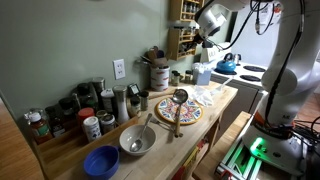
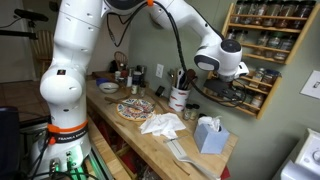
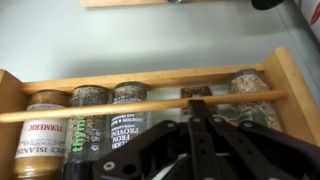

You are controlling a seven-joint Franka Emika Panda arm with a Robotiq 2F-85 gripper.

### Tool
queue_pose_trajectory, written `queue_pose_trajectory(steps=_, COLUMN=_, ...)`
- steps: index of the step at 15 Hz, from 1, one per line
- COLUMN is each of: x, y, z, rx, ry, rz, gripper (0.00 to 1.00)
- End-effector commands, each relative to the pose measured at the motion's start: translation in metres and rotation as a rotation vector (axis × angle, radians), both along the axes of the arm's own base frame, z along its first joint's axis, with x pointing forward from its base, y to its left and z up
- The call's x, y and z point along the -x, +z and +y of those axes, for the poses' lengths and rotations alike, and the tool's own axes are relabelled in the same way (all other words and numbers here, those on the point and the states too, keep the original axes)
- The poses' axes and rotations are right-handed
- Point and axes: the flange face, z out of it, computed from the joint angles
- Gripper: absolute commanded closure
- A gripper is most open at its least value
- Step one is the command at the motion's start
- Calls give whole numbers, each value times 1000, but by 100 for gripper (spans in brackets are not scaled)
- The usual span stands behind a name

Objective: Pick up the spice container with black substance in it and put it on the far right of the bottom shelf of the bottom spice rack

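Wooden shelf (image 3: pixel 285 80), five spice jars (image 3: pixel 130 100), closed gripper (image 3: pixel 196 108)

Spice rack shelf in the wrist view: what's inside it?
A row of spice jars behind the rail, a turmeric jar at one end. The gripper covers the lower parts of the last two jars.

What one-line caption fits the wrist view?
Shut gripper facing a wooden spice rack shelf lined with labelled jars.
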Motion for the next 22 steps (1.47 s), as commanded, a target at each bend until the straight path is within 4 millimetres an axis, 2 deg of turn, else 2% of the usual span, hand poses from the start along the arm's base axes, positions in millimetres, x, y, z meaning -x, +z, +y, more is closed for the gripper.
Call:
queue_pose_trajectory(steps=1, x=-8, y=13, z=2, rx=33, ry=-6, rz=-87, gripper=100)
queue_pose_trajectory(steps=8, x=-16, y=33, z=9, rx=68, ry=15, rz=-183, gripper=100)
queue_pose_trajectory(steps=14, x=-8, y=14, z=3, rx=53, ry=-15, rz=-77, gripper=100)
queue_pose_trajectory(steps=22, x=8, y=10, z=2, rx=54, ry=-30, rz=35, gripper=100)
